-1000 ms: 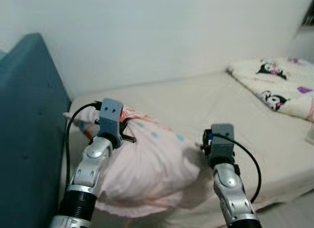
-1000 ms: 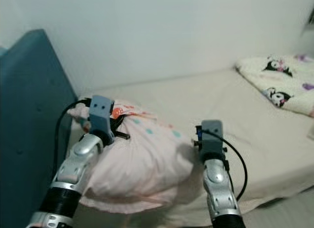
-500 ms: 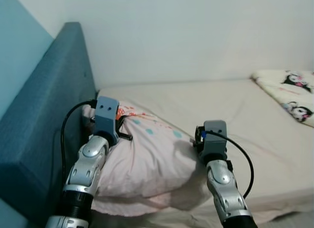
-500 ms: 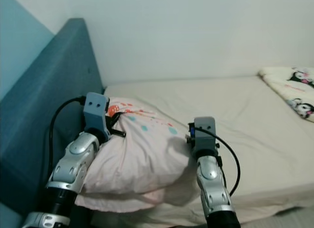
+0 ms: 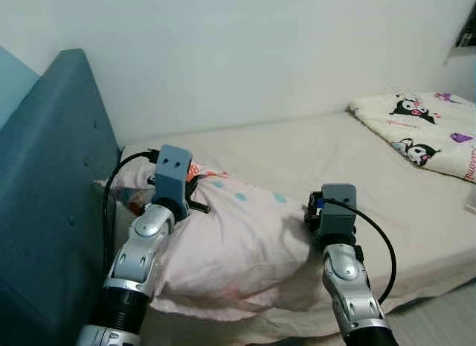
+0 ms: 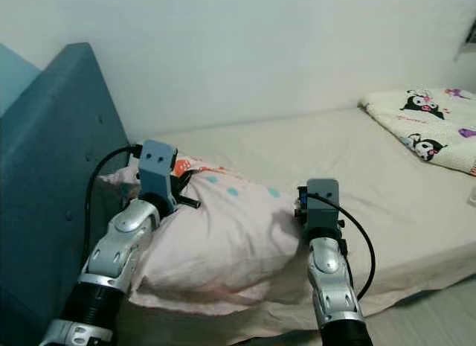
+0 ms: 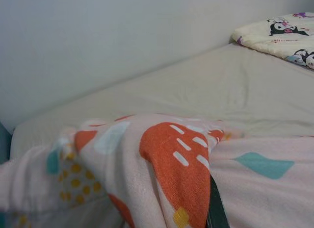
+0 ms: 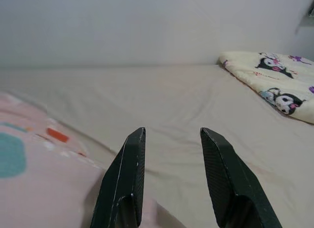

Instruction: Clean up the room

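Pink and soft, a pillow hangs from the left pincer at lower centre of the head views, over a beige bed beside a teal headboard at the left edge. The left pincer is at the pillow's upper left corner; its fingers look closed on a bunched fold of cloth there, though the wrist housing covers most of them. The right pincer is at the pillow's right edge, fingers parted and holding nothing, with bare sheet between them.

The pillow should be light, limp and prone to sag, best taken by a gathered corner or by both ends. A cartoon-print blanket at upper right is cut off by the frame. The pillow's near underside is hidden.
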Tool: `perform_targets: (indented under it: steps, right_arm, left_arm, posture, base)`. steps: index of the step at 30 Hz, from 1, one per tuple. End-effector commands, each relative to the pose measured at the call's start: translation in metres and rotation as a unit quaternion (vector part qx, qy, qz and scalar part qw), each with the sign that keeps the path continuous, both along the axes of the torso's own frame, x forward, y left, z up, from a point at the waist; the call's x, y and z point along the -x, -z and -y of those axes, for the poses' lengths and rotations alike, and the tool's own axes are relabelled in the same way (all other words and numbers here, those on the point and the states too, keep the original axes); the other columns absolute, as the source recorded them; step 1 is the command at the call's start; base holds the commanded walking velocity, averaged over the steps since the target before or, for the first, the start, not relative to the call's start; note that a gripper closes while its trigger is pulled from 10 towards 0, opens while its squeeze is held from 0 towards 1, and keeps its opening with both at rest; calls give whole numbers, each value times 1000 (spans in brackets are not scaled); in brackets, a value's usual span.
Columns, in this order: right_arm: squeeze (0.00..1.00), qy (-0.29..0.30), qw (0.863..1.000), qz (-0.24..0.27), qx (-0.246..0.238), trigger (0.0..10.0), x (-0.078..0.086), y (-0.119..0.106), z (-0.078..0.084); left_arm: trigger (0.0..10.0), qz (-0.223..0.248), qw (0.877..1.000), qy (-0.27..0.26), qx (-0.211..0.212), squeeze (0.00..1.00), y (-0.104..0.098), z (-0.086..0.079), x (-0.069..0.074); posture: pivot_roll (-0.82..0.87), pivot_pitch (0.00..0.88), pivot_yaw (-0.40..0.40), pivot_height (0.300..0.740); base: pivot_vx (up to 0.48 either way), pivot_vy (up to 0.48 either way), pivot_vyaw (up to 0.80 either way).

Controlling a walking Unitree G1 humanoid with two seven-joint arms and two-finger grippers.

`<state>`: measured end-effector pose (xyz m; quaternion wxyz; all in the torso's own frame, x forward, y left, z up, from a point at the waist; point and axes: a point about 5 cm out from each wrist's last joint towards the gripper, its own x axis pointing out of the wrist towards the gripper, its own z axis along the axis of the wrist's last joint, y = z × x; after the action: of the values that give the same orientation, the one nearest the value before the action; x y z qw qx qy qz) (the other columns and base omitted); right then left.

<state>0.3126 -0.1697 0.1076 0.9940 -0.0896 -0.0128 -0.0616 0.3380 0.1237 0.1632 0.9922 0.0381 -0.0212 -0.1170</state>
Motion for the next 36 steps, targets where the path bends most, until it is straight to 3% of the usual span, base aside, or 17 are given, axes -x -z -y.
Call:
perform_targets:
  steps: [1, 36]
  right_arm:
    - [0, -8, 1000, -5, 13, 10000, 0, 2, -4]
    - [0, -37, 999, -10, 15, 10000, 1, 4, -10]
  left_arm:
    - [10000, 39, 999, -4, 1, 0, -19, 1, -4]
    - [10000, 28, 999, -12, -10, 0, -15, -2, 0]
  posture:
    - [13, 0, 10, 736]
    - [7, 0, -5, 736]
  base:
    - [0, 0, 800]
    - [0, 0, 777]
